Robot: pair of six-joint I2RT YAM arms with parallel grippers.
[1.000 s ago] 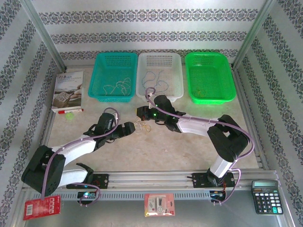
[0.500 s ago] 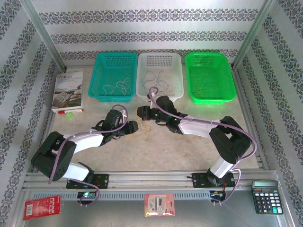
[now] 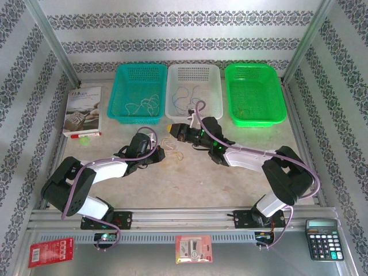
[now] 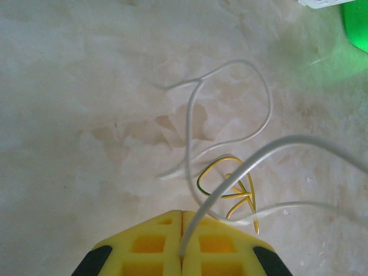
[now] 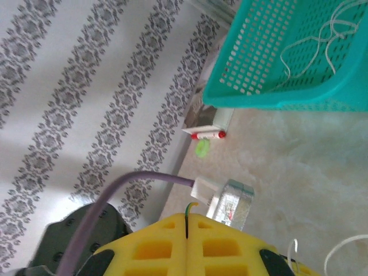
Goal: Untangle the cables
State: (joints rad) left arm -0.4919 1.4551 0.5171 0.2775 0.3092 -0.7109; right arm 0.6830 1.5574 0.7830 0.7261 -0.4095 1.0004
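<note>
My left gripper (image 4: 182, 214) is clamped on a white cable (image 4: 187, 132), which loops over a yellow cable (image 4: 199, 179) at the middle of the table (image 3: 230, 178). To the right, my right gripper (image 5: 187, 221) is closed, pinching the yellow cable's tip.
</note>
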